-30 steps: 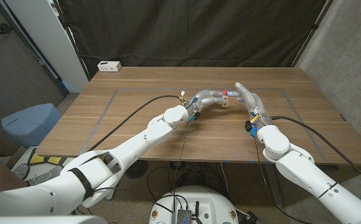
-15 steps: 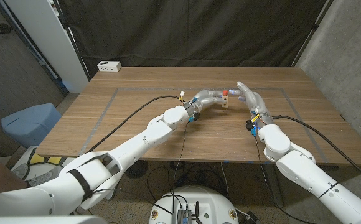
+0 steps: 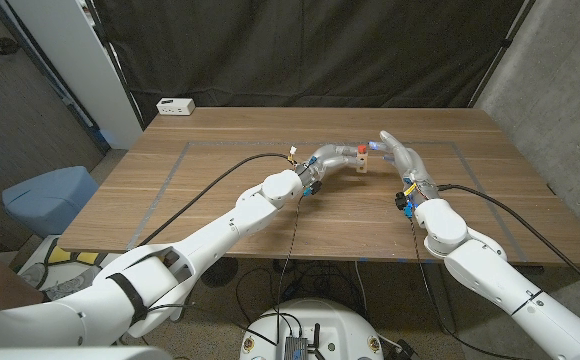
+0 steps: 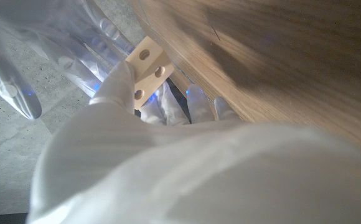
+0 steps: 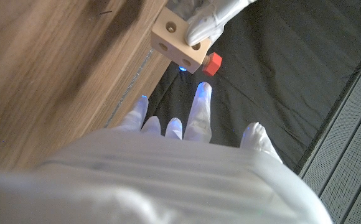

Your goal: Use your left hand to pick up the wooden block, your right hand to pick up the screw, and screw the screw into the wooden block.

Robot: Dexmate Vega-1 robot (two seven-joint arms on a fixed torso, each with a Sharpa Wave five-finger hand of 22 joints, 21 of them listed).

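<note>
So here's where we're at: our left hand (image 3: 342, 156) is out over the middle of the table (image 3: 220, 190), a bit toward the far side, and it's got the wooden block (image 3: 363, 160) pinched in its fingertips. In the left wrist view you can see the block (image 4: 147, 67) pretty clearly: pale wood, a few round holes drilled in its faces, with one white fingertip (image 4: 119, 81) pressed up against its side. From the head view it looks like the block is held off the table, but we can't really tell how high.

The screw (image 3: 359, 151) is the little red thing sitting right at the block. In the right wrist view its red head (image 5: 212, 63) pokes out from one side of the block (image 5: 179, 41), touching it or already in a hole, hard to say which from here.

Our right hand (image 3: 402, 160) is just beside the block, on its right, fingers stretched out straight and apart, holding nothing. In its own wrist view the fingers (image 5: 199, 109) point toward the block with a gap between them and it, so no contact with the screw there.

Also on the table: a small white box (image 3: 175, 106) way off in the far left corner, well apart from everything.
</note>
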